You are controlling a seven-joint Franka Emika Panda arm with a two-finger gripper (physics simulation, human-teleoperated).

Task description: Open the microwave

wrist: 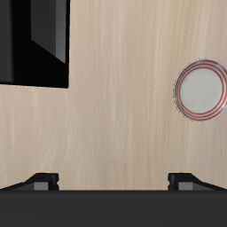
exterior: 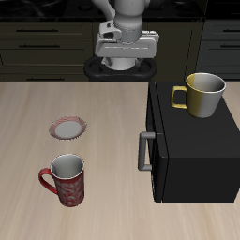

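We see our end effector (exterior: 126,42) hanging up high near the back of the surface (exterior: 56,98). It is not touching anything. In the wrist view its two fingertips (wrist: 43,180) sit far apart with only bare wood between them, so it is spread wide and holds nothing.

The microwave (exterior: 197,150) is a big black box. It sits on the surface, off to one side, and reaches close to the front edge. Its grey bar handle (exterior: 144,150) stands up and down on the side that faces the middle of the surface. The door looks closed flat against the box. In the wrist view we see one black corner of the microwave (wrist: 35,43), well apart from the fingertips.

A yellow mug (exterior: 202,95) stands upright on top of the microwave, toward the back. Its yellow handle points toward the middle of the surface.

A red mug (exterior: 67,180) stands upright near the front edge, well apart from the microwave. A small round plate (exterior: 68,127) with a red rim lies flat a little farther back. The plate (wrist: 202,90) also shows in the wrist view.

Dark drawer cabinets (exterior: 37,42) stand behind the surface.
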